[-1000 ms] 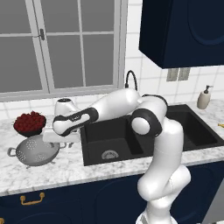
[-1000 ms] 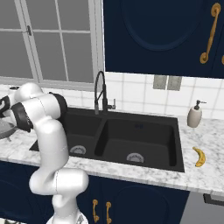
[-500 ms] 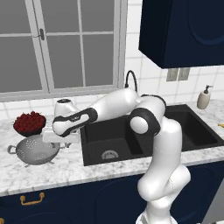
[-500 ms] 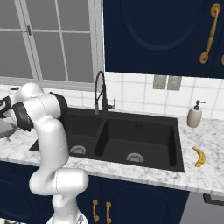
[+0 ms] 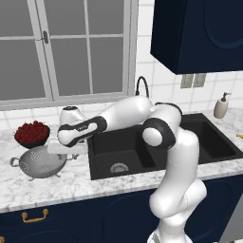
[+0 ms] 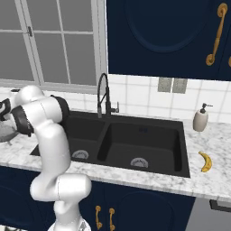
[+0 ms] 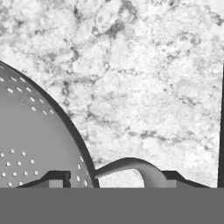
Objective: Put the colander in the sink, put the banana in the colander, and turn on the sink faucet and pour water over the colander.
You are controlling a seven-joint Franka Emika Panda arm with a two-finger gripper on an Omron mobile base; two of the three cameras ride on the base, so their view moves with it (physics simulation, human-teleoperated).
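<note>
The silver colander [image 5: 39, 162] stands on the marble counter left of the black sink [image 5: 124, 153]. My gripper [image 5: 69, 151] hangs low over its right loop handle. In the hand view the gripper [image 7: 116, 180] is open: one fingertip [image 7: 58, 176] is over the pierced bowl [image 7: 30, 144], the other [image 7: 173, 176] is beyond the loop handle [image 7: 131, 165], so rim and handle lie between them. The yellow banana [image 6: 205, 161] lies on the counter right of the sink [image 6: 135, 135]. Behind the basins' divider rises the black gooseneck faucet [image 6: 104, 95].
A dark bowl of red fruit [image 5: 32, 133] sits just behind the colander. A beige soap dispenser [image 6: 200, 119] stands at the back right. My arm [image 5: 128, 114] stretches across the left basin. A window is behind the counter and dark cabinets hang above.
The hand has sunk a little lower toward the colander's right handle. The colander has shifted slightly; the banana has not moved.
</note>
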